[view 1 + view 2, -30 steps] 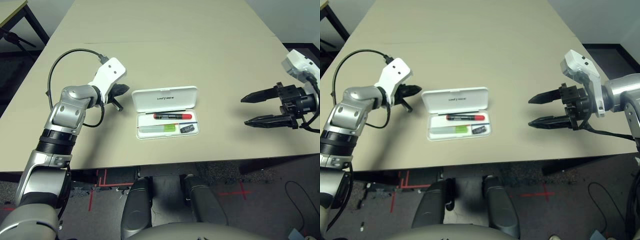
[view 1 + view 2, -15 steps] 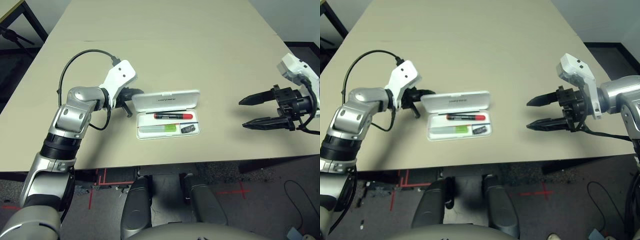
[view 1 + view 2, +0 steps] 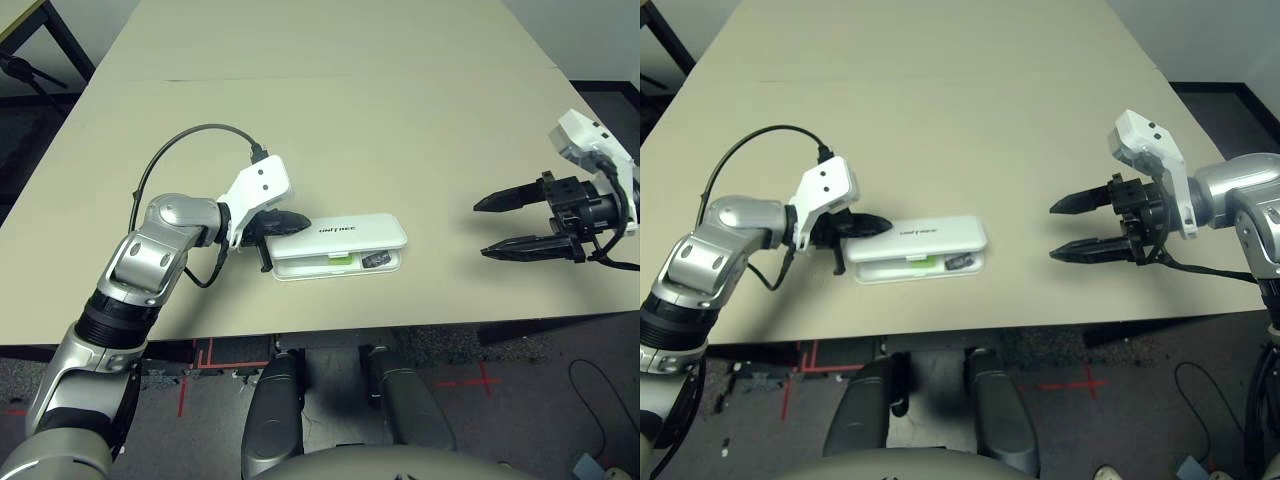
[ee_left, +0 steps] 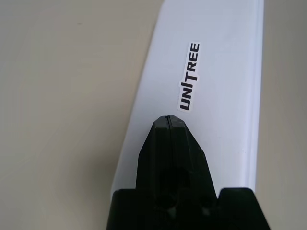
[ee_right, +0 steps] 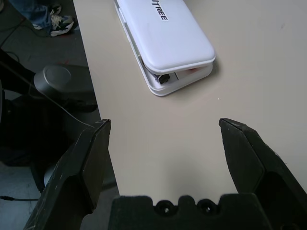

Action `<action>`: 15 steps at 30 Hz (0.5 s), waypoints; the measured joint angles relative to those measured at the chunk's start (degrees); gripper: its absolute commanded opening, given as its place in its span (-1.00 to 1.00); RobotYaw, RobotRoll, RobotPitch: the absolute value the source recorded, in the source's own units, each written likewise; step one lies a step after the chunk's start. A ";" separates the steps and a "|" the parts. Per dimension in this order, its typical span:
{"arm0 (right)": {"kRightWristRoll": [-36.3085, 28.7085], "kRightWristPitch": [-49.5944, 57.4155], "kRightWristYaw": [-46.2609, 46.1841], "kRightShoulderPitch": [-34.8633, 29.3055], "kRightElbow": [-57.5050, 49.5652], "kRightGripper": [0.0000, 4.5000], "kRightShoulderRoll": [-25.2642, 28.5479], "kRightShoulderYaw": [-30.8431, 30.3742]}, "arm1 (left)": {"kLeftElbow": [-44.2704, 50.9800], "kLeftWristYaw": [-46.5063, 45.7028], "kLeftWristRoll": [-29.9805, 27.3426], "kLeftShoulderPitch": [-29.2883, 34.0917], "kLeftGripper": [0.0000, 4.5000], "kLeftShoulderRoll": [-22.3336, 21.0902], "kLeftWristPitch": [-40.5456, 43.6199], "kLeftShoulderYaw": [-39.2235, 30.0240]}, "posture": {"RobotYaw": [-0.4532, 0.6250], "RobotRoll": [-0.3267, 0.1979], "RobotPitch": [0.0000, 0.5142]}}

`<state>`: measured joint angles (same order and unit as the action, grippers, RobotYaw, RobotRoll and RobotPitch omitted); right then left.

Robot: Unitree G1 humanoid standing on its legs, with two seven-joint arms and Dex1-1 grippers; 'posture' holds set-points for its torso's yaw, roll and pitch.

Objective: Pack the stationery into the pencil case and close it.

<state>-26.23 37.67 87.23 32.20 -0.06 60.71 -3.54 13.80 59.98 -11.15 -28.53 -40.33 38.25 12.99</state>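
Note:
The white pencil case lies near the table's front edge, its lid with the UNITREE lettering lowered almost flat. A narrow gap stays along the front. Through that gap show the lime-green highlighter and the dark clip, plus a sliver of the red marker. My left gripper is shut, its joined fingertips resting on the lid's left end. My right gripper hovers open well to the right of the case, holding nothing.
The beige table stretches far behind the case. Its front edge runs just below the case. A black cable loops above my left wrist. A person's shoes stand on the floor beyond the table edge.
The lid has swung down from standing open to nearly flat over the stationery. My left gripper moved right, onto the lid's left end. The right gripper has hardly moved.

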 measured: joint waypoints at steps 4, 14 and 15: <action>0.04 -0.25 0.00 0.01 0.00 1.00 -0.28 -0.23 | 1.26 0.24 0.05 0.72 -0.99 -0.48 -0.39 1.67 | -0.25 0.25 -0.18; 1.22 -0.87 0.00 0.05 0.00 1.00 -1.00 -0.92 | 1.46 0.13 1.91 1.79 -0.99 -1.82 -4.00 3.78 | -0.26 0.25 -0.18; 1.25 -0.87 -0.01 0.05 -0.01 1.00 -1.06 -0.92 | 1.51 0.13 1.96 1.86 -0.99 -1.98 -4.19 3.88 | -0.26 0.25 -0.18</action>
<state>-24.98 36.79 87.22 32.25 -0.07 59.65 -4.46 15.31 60.11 -9.20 -26.67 -42.31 34.07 16.87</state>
